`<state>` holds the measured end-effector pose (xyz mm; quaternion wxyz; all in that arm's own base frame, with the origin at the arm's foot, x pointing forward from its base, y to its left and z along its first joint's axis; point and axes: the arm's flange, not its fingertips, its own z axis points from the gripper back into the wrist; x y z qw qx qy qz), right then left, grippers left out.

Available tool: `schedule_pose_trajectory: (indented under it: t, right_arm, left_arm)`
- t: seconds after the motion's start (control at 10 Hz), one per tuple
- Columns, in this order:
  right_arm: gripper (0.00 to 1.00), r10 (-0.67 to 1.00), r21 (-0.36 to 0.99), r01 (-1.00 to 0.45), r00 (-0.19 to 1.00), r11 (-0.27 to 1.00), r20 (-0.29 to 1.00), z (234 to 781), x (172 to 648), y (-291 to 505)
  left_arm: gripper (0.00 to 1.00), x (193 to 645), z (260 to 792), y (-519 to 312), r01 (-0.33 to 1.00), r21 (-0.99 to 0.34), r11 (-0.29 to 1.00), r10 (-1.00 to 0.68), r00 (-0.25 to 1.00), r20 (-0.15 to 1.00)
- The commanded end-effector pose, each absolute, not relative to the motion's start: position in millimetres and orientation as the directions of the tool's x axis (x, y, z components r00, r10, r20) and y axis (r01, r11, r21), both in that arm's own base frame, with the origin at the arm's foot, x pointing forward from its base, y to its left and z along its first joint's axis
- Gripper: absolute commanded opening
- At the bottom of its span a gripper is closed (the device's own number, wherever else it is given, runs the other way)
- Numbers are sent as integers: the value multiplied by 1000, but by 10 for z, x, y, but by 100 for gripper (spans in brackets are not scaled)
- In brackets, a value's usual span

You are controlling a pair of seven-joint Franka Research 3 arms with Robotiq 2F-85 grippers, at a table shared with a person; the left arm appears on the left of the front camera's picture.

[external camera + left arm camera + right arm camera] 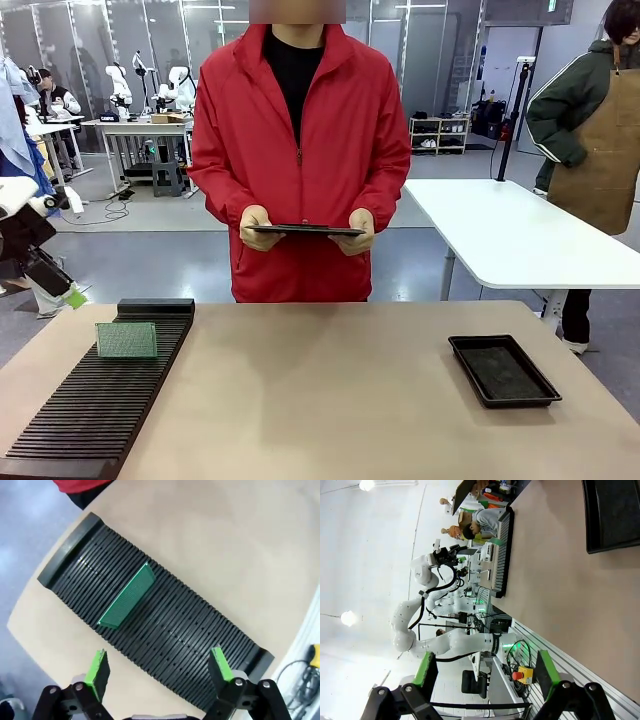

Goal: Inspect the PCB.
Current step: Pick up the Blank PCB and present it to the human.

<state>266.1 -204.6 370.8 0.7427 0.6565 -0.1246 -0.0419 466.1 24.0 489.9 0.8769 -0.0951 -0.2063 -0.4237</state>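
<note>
Nearest, my left gripper (159, 654) and right gripper (486, 654) hang with jaws spread wide, empty. Tan table (330, 400), open lab hall behind; person (300, 150) opposite holds a dark tablet (305, 230). Slotted black rack (90, 410) lies front left, black tray (519, 402) right. PCB (127, 340) stands upright in a far rack slot.

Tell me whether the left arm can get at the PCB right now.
Probably yes: the left tool is open and faces the black rack, the PCB stands on edge in it, and nothing lies between them.
</note>
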Motion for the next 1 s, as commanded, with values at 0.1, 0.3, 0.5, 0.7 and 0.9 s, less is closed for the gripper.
schedule_pose_trajectory:
  t: [0.1, 0.3, 0.5, 0.7, 0.9]
  right_arm:
    - [100, -221, 986, -104, 966, 132, 131, 3705, 2635, -2039]
    - [100, -221, 986, -104, 966, 132, 131, 3705, 2635, -2039]
    - [100, -221, 986, -104, 966, 132, 131, 3705, 2635, -2039]
    - [100, -221, 986, -104, 966, 132, 131, 3705, 2635, -2039]
    - [100, -221, 986, -104, 966, 132, 131, 3705, 2635, -2039]
  left_arm:
    - [100, 4729, 4898, 272, 770, 4, 638, -699, 577, 422]
    - [100, 4695, 4818, 254, 786, 5, 618, -714, 558, 424]
    - [100, 4695, 4818, 254, 786, 5, 618, -714, 558, 424]
    - [100, 4693, 4819, 259, 788, -2, 616, -711, 557, 430]
    - [100, 4880, 4828, 234, 835, 81, 544, -817, 505, 280]
